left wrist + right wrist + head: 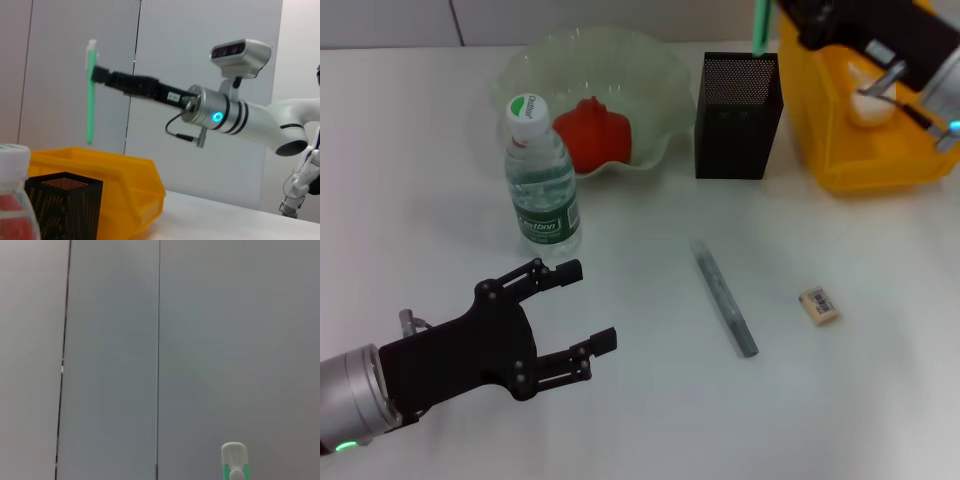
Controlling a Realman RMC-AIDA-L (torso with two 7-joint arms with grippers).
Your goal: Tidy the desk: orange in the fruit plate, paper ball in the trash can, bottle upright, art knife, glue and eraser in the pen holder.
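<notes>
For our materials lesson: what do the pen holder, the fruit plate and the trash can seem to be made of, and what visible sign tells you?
Pen holder: probably black metal mesh, matte; fine perforations show on its walls.
Fruit plate: likely glass or clear plastic, pale green; translucent, with a wavy rim.
Trash can: seemingly moulded plastic, smooth, slightly glossy yellow-orange with thick rounded edges.

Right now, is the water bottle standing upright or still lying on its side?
Upright. In the head view the bottle stands on its base beside the fruit plate, white cap on top. The open left claw is apart from it.
</notes>
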